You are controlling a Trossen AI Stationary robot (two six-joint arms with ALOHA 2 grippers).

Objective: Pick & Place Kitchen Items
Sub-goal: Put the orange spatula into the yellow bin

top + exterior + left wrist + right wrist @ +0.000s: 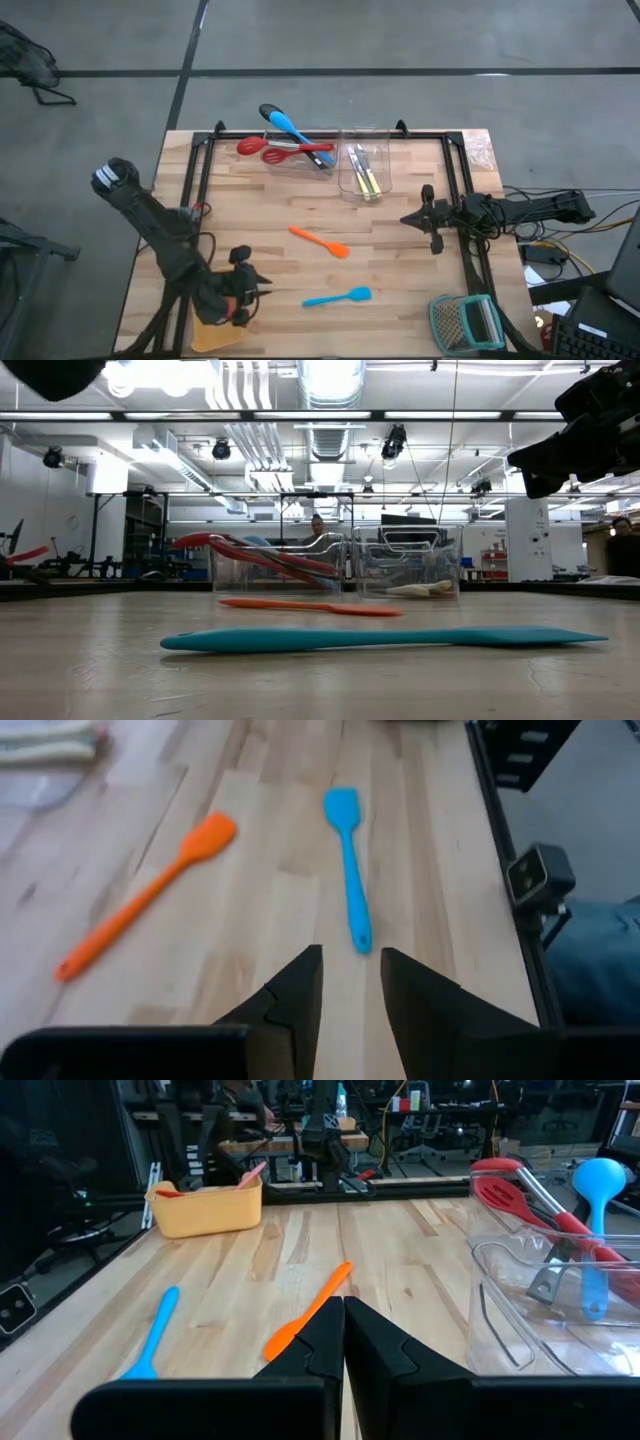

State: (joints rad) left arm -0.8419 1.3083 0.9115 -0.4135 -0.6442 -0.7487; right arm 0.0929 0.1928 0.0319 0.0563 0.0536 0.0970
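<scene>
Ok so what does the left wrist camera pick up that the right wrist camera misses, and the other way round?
Only the left wrist view shows the left gripper, slightly open, hovering over bare table short of the teal spatula's handle. Only the right wrist view shows the right gripper, shut, plus the yellow tray, the red slotted spoons and the blue spoon in a clear tub. Both show the teal spatula and the orange spatula lying apart on the wooden table.
</scene>
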